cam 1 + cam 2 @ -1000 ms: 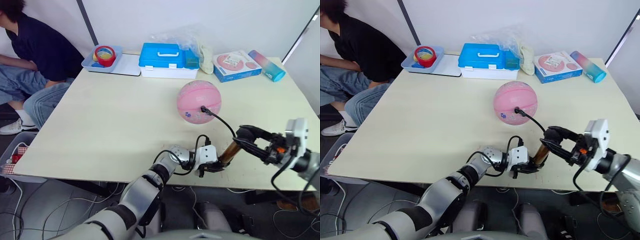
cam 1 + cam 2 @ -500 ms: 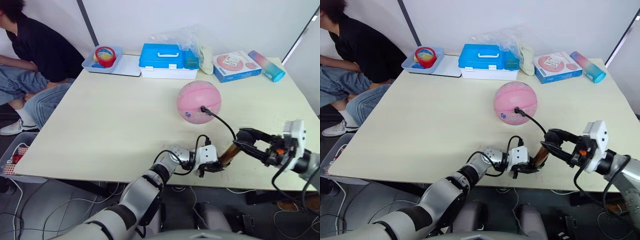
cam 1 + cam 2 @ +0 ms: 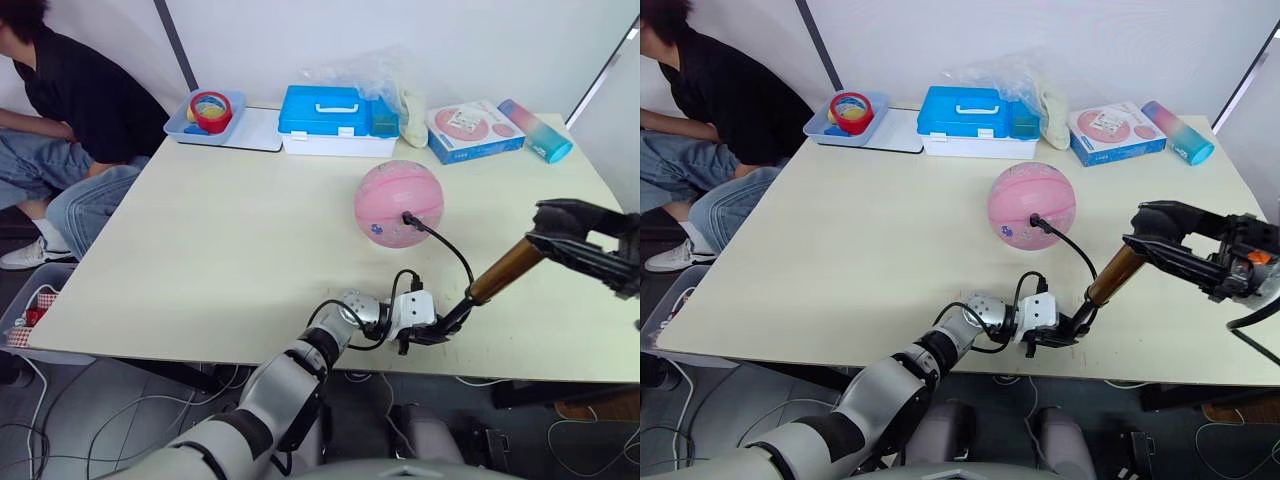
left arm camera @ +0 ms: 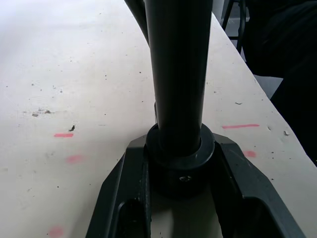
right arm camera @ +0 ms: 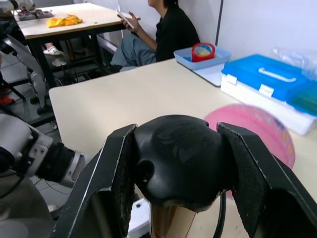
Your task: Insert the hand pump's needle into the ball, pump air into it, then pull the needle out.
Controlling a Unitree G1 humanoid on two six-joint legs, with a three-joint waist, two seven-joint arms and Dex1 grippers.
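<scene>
Right claw (image 3: 1152, 228) gripped hand pump (image 3: 1112, 277) handle, drawn up; left claw (image 3: 1055, 335) clamped pump base at surface (image 3: 840, 230) edge. Needle (image 3: 1034, 220) sat in ball (image 3: 1031, 205), mid-surface. Best push straight along barrel, base pinned, hose (image 3: 1068, 244) slack so needle doesn't lever.

Left arm reaches low across the front, left gripper (image 3: 432, 334) with jaws closed around the hand pump's (image 3: 497, 276) black base. Right arm extended from the right, right gripper (image 3: 1160, 228) clamping the pump handle.
</scene>
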